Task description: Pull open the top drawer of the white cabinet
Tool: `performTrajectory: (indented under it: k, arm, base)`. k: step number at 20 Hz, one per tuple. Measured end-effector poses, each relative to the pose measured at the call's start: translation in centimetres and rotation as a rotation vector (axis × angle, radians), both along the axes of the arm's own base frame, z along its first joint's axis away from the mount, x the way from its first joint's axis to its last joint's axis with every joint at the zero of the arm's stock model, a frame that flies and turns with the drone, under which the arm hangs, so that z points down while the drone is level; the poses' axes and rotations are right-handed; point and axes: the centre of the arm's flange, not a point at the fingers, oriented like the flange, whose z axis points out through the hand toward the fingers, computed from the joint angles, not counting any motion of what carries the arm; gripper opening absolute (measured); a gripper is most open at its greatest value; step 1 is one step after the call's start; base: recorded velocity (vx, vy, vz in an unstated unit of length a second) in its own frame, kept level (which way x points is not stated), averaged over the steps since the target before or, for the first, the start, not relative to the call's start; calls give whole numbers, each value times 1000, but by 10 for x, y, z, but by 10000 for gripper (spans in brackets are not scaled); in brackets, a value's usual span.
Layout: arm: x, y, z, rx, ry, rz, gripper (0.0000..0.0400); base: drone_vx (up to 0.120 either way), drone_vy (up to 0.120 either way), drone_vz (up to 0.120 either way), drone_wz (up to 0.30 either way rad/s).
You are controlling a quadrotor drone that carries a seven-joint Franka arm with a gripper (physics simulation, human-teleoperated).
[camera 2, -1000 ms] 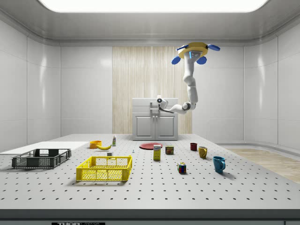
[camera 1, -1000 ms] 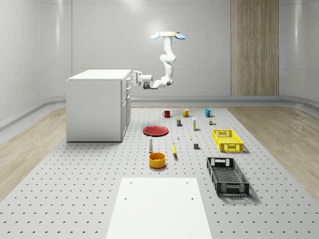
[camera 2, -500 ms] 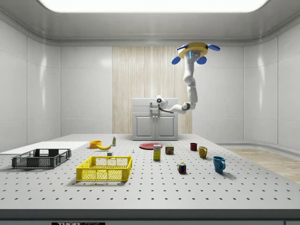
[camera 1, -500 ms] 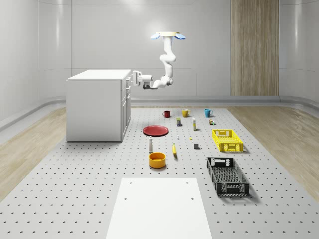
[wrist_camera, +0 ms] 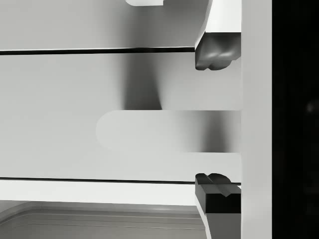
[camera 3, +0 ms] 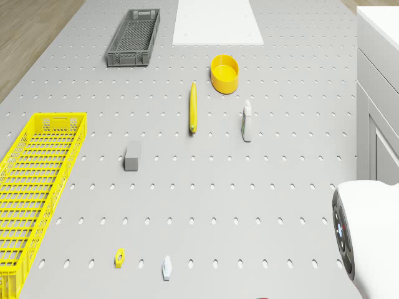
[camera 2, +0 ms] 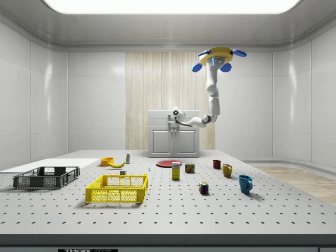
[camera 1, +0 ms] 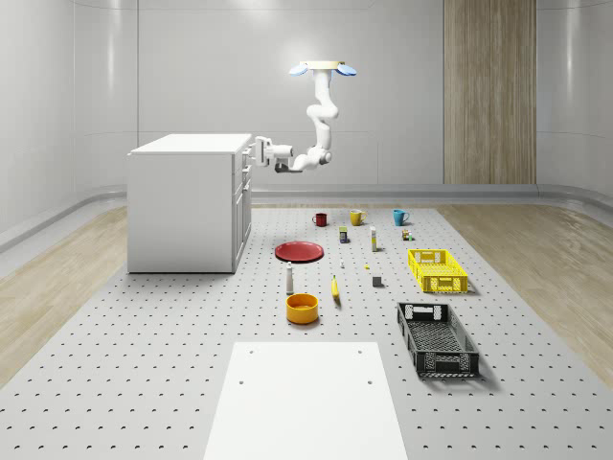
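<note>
Gripper path at the cabinet front

The drawer handle (wrist_camera: 164, 132) lies between the spread fingertips (wrist_camera: 218, 52), at 12 and 6 o'clock of it; the drawer front (wrist_camera: 60, 99) blocks beyond.

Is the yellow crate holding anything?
No, the yellow crate on the table's pegboard top looks empty inside in the whole-scene view.
</note>
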Motion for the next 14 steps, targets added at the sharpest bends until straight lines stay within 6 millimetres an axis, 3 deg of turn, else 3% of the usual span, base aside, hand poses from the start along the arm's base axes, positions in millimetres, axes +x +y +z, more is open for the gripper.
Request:
performTrajectory:
  k: [14]
  arm:
    - [9, 8, 0, 0, 0, -6, 305]
  base:
    - [0, 0, 0, 0]
